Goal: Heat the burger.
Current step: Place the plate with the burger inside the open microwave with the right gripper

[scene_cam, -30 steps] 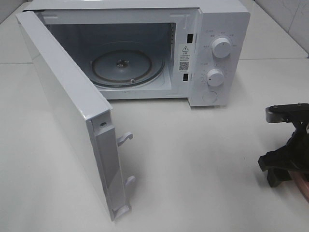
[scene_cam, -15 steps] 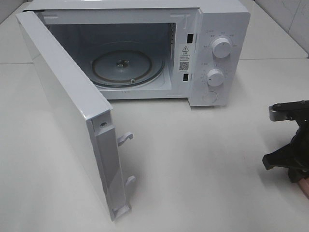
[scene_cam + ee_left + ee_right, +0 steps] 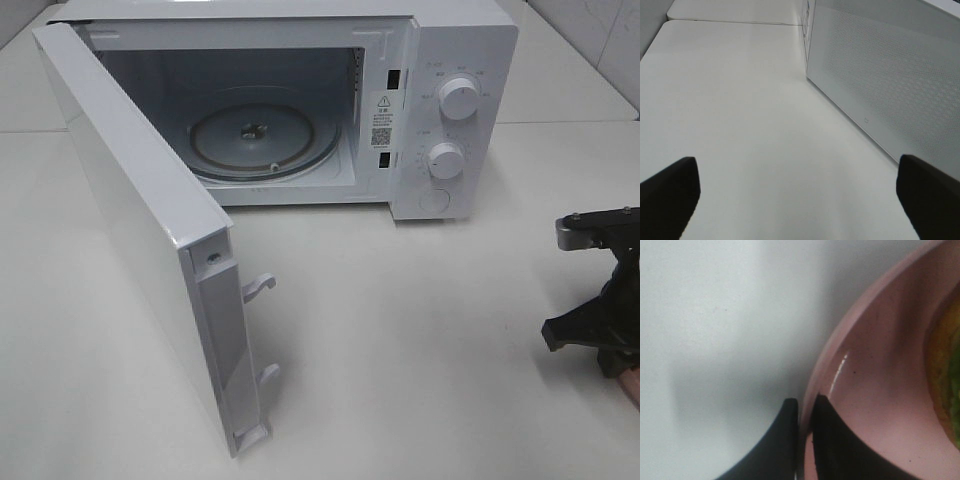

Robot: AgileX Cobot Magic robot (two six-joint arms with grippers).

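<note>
In the right wrist view an orange-brown and green edge of the burger (image 3: 946,375) shows, resting on a pink plate (image 3: 880,390). My right gripper (image 3: 804,407) is shut on the plate's rim, one finger outside and one inside. From the high camera only the right arm (image 3: 600,300) and a sliver of the plate (image 3: 632,386) appear at the right edge; the burger is out of that frame. The white microwave (image 3: 450,110) stands open, its glass turntable (image 3: 265,135) bare. My left gripper (image 3: 800,200) is open over the table beside the microwave door (image 3: 885,75), holding nothing.
The microwave door (image 3: 140,210) swings out toward the front left, with latch hooks (image 3: 258,287) on its free edge. Two knobs (image 3: 458,98) sit on the control panel. White tabletop (image 3: 420,340) lies between the door and the right arm.
The right gripper's jaws have closed onto the pink plate's rim, and the right arm has shifted slightly toward the right edge. The left arm and microwave have not moved.
</note>
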